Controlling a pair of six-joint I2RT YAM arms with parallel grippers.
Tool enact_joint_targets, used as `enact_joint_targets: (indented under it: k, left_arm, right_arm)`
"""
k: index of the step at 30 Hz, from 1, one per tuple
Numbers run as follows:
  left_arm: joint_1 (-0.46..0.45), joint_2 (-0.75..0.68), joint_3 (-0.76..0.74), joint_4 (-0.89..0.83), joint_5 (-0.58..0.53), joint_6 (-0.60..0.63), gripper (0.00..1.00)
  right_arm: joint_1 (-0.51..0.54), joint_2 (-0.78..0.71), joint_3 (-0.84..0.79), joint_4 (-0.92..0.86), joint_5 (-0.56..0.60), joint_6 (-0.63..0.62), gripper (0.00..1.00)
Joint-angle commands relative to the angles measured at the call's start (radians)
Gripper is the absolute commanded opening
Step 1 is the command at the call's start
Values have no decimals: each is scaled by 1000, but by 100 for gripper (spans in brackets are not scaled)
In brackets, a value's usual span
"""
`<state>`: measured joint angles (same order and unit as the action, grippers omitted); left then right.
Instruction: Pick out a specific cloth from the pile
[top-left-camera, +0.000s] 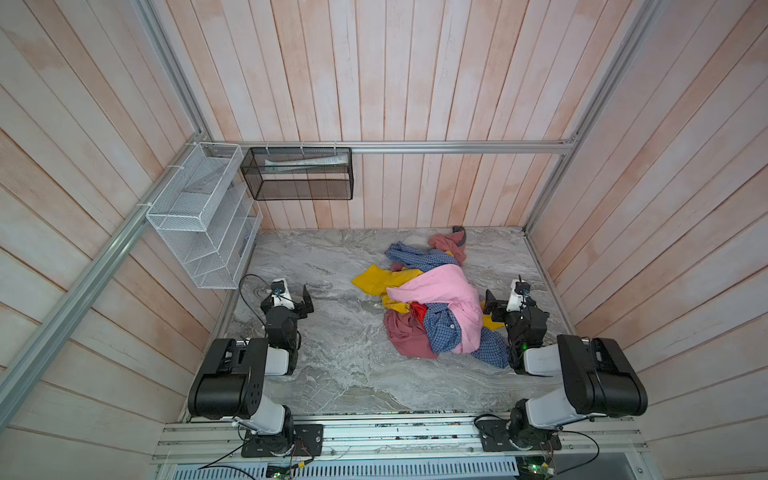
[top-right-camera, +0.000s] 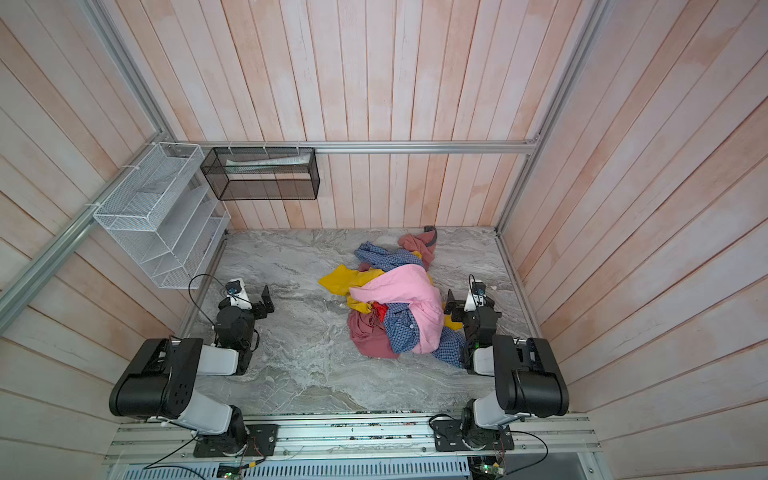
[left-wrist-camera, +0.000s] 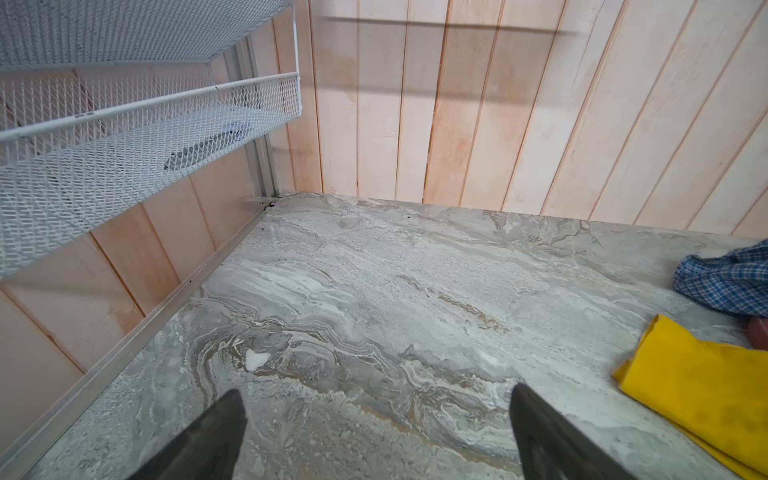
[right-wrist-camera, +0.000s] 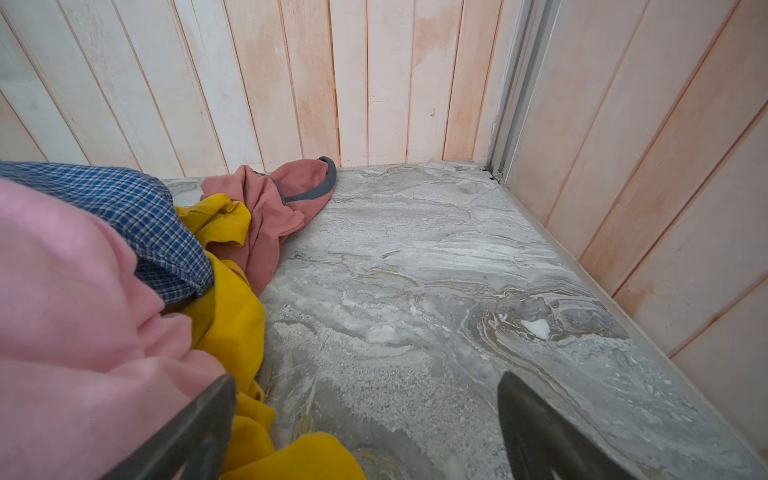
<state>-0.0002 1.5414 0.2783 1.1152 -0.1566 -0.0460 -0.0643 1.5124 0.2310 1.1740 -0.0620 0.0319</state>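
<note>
My left gripper (left-wrist-camera: 376, 390) and right gripper (right-wrist-camera: 365, 376) gape empty flanking the pile (top-left-camera: 449, 291); the cloth (top-left-camera: 374, 280), seemingly light and limp, offers a free flap at nine o'clock.

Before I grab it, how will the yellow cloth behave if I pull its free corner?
Probably floppy: the yellow cloth lies in soft folds, so it should sag from a pinch. It will likely drag its neighbours along, since the pink garment and checked shirt lie over its middle. Thin folds suggest it is light.
</note>
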Motion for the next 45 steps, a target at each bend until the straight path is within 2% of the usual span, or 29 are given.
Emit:
enact_joint_targets:
  k: [1, 39, 40, 42, 43, 45]
  left_arm:
    - [-1, -1, 0, 11, 8, -1, 100]
    - [-1, -5, -1, 18, -6, -5, 100]
    - [-2, -21, 8, 0, -32, -12, 100]
    - [-3, -70, 36, -99, -38, -15, 100]
    - [-6, -101, 69, -184, -75, -22, 100]
    - [-6, -175, 188, -510, -168, -162, 100]
  right_arm:
    - [-6, 3, 21, 9, -10, -6, 98]
    - [-6, 3, 20, 9, -9, -5, 98]
    - [-6, 3, 21, 11, -7, -4, 98]
    - [-8, -7, 24, 31, 67, 37, 96]
    - [-14, -43, 44, -40, 92, 57, 96]
    - [-40, -107, 131, -286, 88, 123, 96]
